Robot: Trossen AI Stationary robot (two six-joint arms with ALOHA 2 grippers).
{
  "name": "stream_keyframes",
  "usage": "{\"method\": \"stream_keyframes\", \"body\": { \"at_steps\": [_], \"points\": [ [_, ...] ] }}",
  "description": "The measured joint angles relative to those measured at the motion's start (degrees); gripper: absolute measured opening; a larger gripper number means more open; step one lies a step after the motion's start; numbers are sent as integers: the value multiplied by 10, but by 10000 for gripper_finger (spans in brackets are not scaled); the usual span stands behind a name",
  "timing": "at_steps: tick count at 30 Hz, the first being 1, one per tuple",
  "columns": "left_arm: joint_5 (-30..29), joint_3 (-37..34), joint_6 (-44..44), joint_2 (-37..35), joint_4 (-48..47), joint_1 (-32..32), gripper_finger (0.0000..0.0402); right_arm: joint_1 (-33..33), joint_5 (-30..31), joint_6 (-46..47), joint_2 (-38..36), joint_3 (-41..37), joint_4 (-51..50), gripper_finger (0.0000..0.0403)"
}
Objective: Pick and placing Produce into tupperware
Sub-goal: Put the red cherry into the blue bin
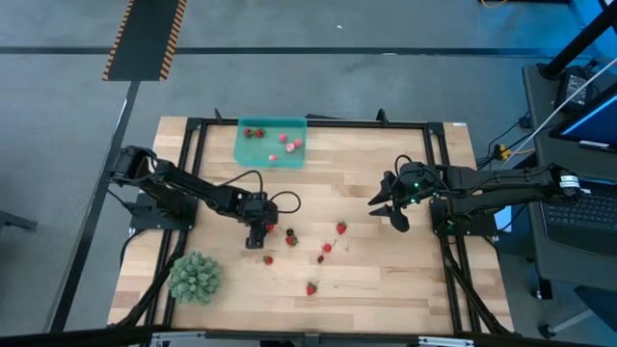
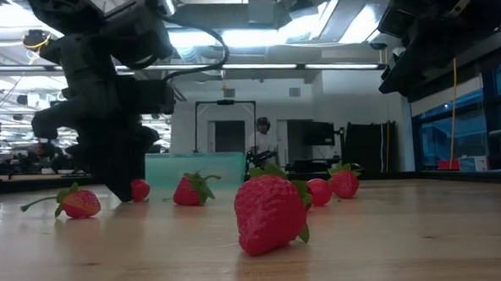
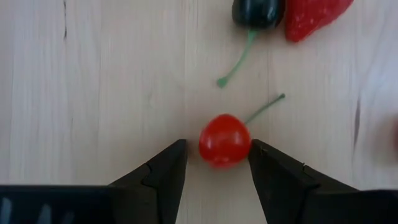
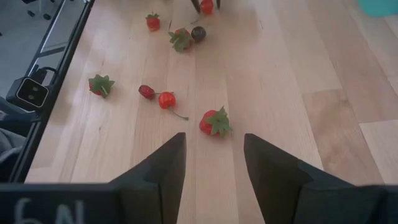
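At desk centre-left, my left fingers [image 3: 214, 171] apart, straddling a cherry [image 3: 224, 139], not clamped yet. Tub [image 1: 271, 141] sits far edge w/ some fruit in. Risk: round cherry squirts out if I close off-centre. Right fingers [image 4: 211, 165] apart, idle.

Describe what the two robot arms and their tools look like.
Both arms are dark, jointed and slim. The left arm carries a looping black cable; the right arm shows a small green light. Each tool, left tool and right tool, has two black wedge-shaped fingers.
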Motion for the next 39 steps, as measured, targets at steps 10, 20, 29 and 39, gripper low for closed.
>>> {"method": "stream_keyframes", "body": {
  "at_steps": [10,20,29,39],
  "points": [
    [0,1,0,14,42,0,170,0,0,2,0,0,-3,165],
    [3,2,-1,11,29,0,170,0,0,2,0,0,-7,165],
    [1,36,0,8,15,0,170,0,0,1,0,0,-7,165],
    [-2,57,-1,7,-68,0,170,0,0,0,0,0,-8,165]
  ]
}}
